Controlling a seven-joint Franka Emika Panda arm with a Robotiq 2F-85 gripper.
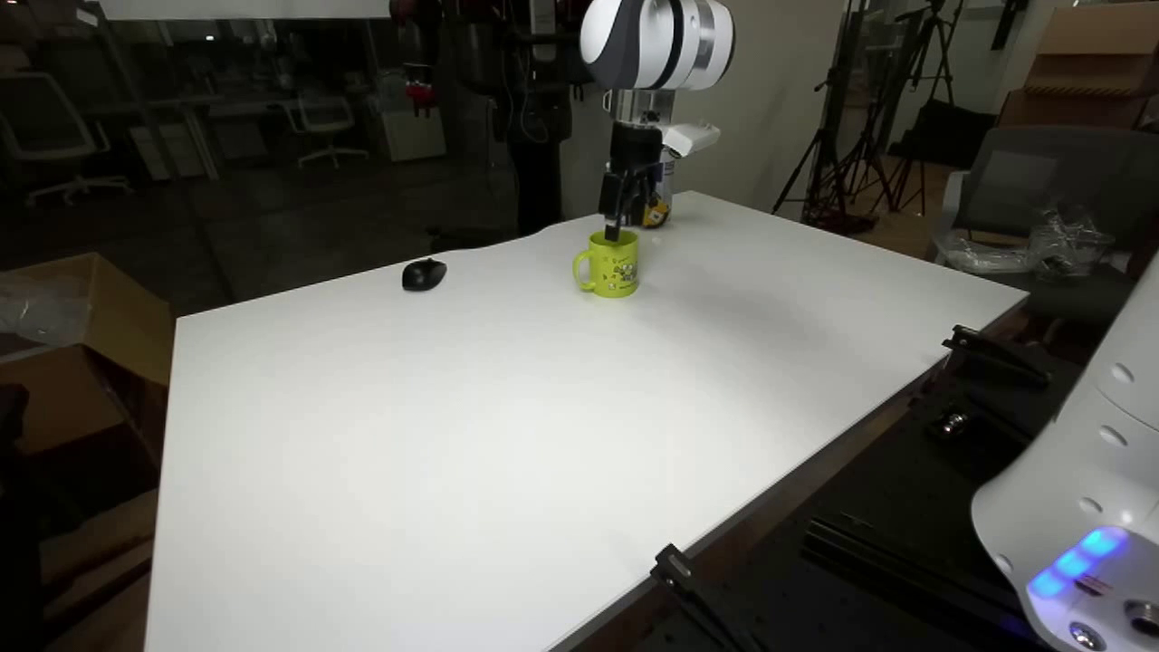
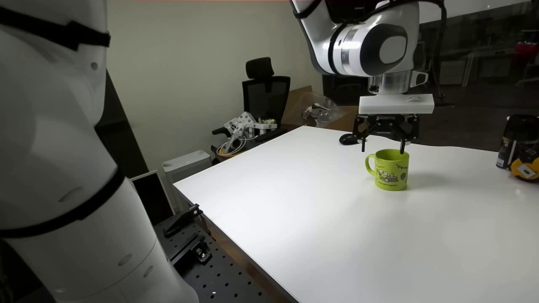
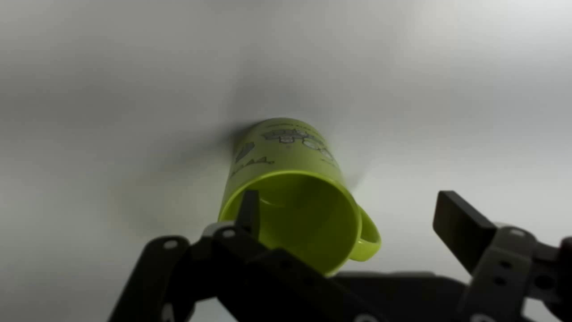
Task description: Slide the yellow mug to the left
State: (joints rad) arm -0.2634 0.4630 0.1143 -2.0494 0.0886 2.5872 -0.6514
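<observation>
The yellow mug [image 1: 614, 272] is yellow-green with dark printed drawings and stands upright on the white table in both exterior views [image 2: 390, 174]. In the wrist view, the mug [image 3: 286, 154] shows its open mouth, with its handle to the right. My gripper [image 2: 382, 151] is open and points down at the mug's rim. In the wrist view, my gripper [image 3: 348, 201] has its left finger over the mug's mouth near the left rim and its right finger apart from the mug, beyond the handle. I cannot tell whether the left fingertip is inside the mug or just above it.
A black computer mouse [image 1: 424, 274] lies near the table's far edge. A dark can [image 2: 518, 132] and a yellow-black round object [image 2: 527, 169] stand on the handle-free side of the mug. Black clamps [image 1: 996, 355] grip the table edge by the robot base.
</observation>
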